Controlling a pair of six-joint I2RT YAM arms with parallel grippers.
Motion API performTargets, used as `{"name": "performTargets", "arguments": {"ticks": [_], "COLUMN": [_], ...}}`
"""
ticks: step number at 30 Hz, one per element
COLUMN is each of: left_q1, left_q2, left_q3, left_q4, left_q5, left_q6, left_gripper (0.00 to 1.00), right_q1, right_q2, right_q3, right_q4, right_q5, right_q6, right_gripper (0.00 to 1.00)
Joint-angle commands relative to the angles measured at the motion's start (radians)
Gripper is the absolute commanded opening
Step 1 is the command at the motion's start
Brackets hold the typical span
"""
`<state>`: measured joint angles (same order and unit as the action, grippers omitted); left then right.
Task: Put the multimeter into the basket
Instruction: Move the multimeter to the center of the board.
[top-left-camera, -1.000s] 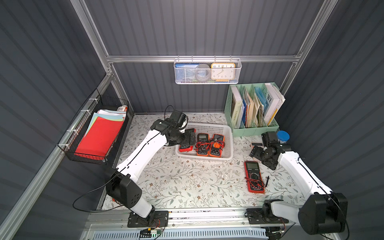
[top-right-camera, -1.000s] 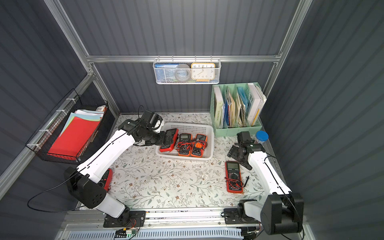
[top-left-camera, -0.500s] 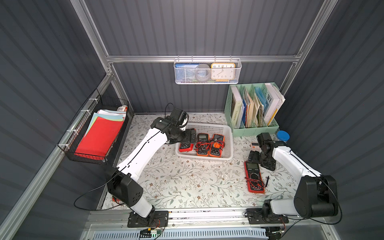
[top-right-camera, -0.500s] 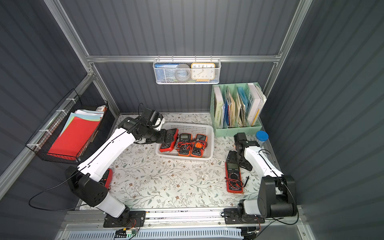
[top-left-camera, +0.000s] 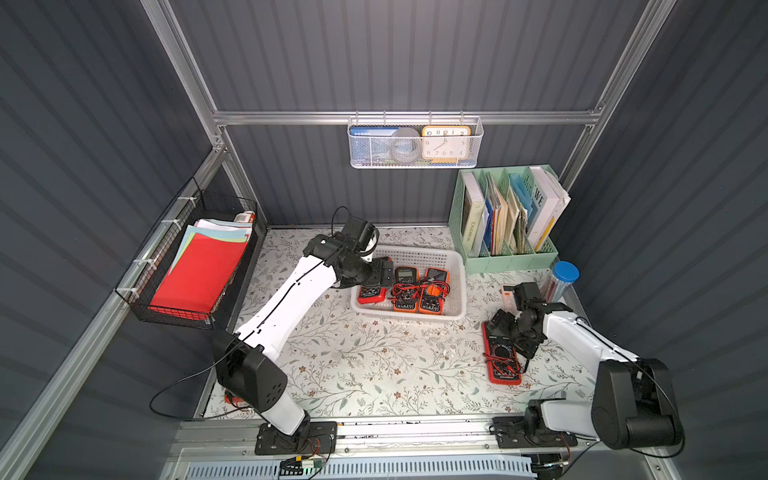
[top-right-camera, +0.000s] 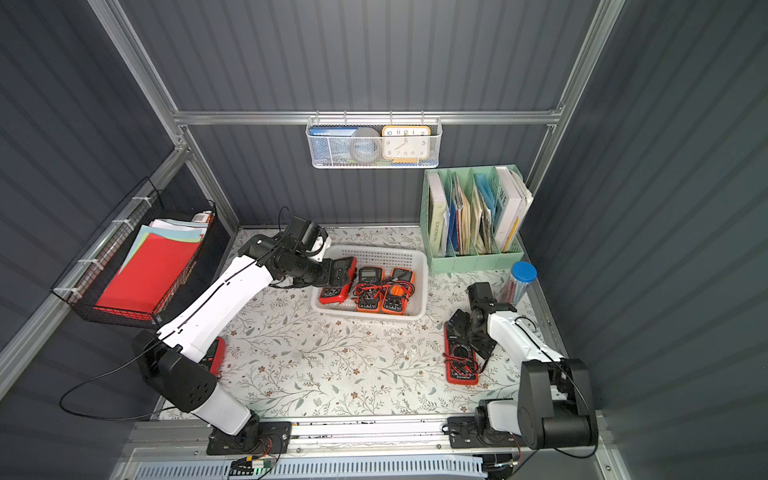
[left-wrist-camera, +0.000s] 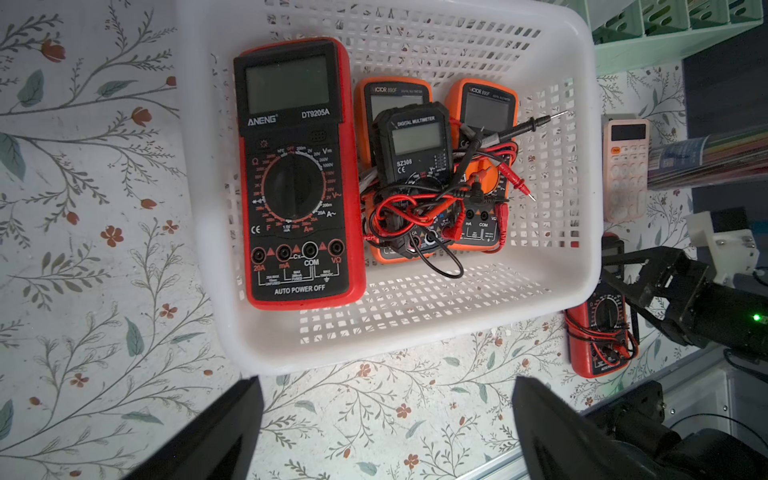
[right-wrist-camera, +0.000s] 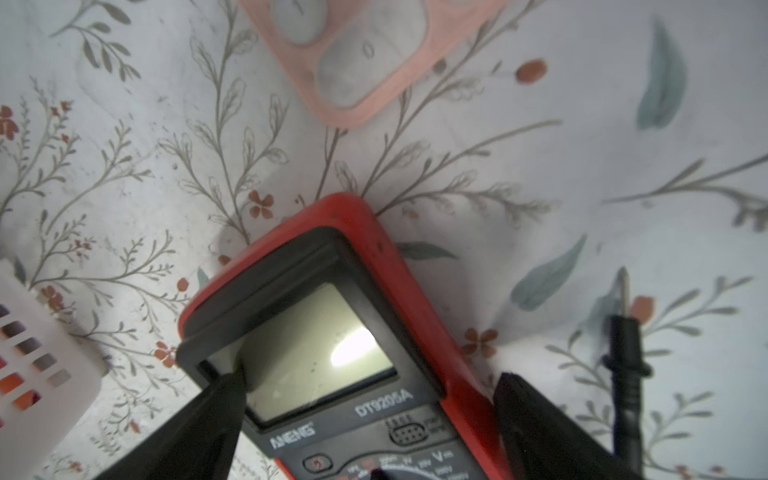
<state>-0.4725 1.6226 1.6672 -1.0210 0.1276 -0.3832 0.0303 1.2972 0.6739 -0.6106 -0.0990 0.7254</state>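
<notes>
- Table (top-left-camera: 374, 365): your biggest open patch is the bare floral cloth along the basket's (top-left-camera: 409, 318) long front rim, on the robot's side.
- Green file rack (top-left-camera: 505, 259): it stands just behind the basket's right rear corner, so it's tight back there.
- Basket: a red meter (left-wrist-camera: 295, 174) lies along its left end. Two orange meters (left-wrist-camera: 482, 112) and a small black meter (left-wrist-camera: 415, 141) sit mid-floor under tangled leads (left-wrist-camera: 407, 208). Bare strips of floor run along the back wall and the right end wall.
- Left gripper (left-wrist-camera: 386, 399): it hangs over the basket's left end, fingers (left-wrist-camera: 224, 428) spread wide with nothing between them.
- Right gripper (right-wrist-camera: 370, 380): it's down low at the multimeter (right-wrist-camera: 332, 353) with its fingers spread. One fingertip (right-wrist-camera: 232, 386) is over a corner of the screen, the other outside the red edge. Can't tell if either touches.
- Multimeter: it lies flat on the cloth near the basket's front right corner, apart from the rim.
- Pink calculator (left-wrist-camera: 625, 166): it's near the basket's right end wall, past the multimeter's screen end.
- Black probe (right-wrist-camera: 623, 353): it lies on the cloth on the multimeter's side away from the basket.
</notes>
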Motion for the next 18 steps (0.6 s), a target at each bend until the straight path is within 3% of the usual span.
{"name": "performTargets", "arguments": {"ticks": [1, 8, 18], "left_q1": [-0.003, -0.006, -0.015], "left_q2": [-0.025, -0.023, -0.020], "left_q3": [-0.012, -0.012, -0.011], "left_q4": [-0.004, -0.002, -0.007], "left_q5": [0.003, 0.006, 0.008], "left_q6": [0.014, 0.010, 0.018], "left_gripper": [0.99, 0.99, 0.99], "right_q1": [0.023, 0.113, 0.216], "right_q2": [-0.044, -0.132, 0.033], "right_q3": [-0.040, 0.014, 0.232], "right_q4": [0.043, -0.041, -0.311], "right_q5": [-0.105, -0.011, 0.200], "right_q6": [0.110, 0.096, -0.246], "right_gripper": [0.99, 0.99, 0.99]}}
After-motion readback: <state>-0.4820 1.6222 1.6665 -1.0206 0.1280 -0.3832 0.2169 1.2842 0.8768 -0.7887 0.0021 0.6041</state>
